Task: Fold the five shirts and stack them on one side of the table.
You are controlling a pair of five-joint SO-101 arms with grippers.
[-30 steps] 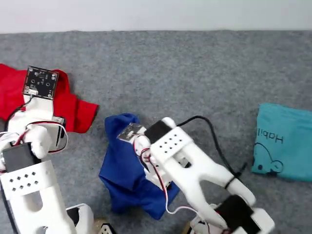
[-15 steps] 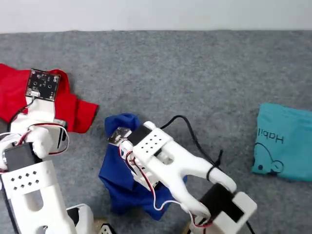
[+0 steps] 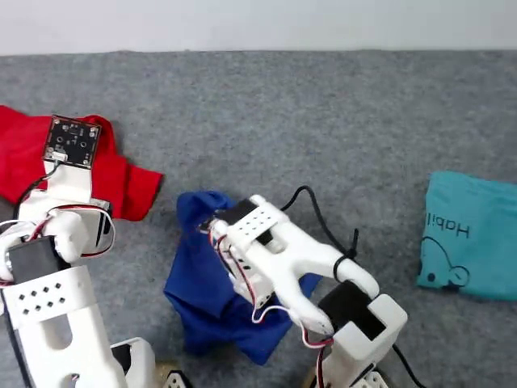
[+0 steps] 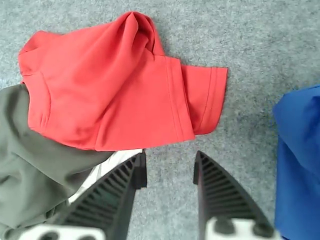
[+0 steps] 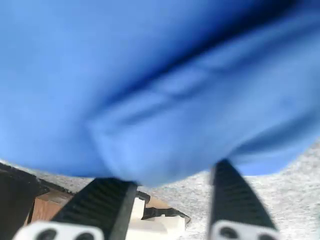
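A crumpled blue shirt [image 3: 194,283] lies at the front middle of the grey table. My right arm hangs low over it, and its gripper [image 5: 167,182] is open, its fingers spread wide against the blue cloth [image 5: 160,75]. A rumpled red shirt [image 3: 121,182] lies at the left. My left gripper [image 4: 170,167] hovers open just short of the red shirt [image 4: 115,95], near its sleeve, with nothing between its fingers. A folded teal shirt [image 3: 472,234] rests at the right edge.
A dark grey shirt [image 4: 25,160] lies partly under the red one, with something white beneath. The blue shirt's edge [image 4: 300,150] is close to my left gripper. Bare grey carpet [image 3: 323,121] covers the back and middle. The table's front edge [image 5: 45,210] is near.
My right arm has swung left and moved slightly toward the back over the blue shirt, whose top edge shifted slightly. My left arm has barely moved.
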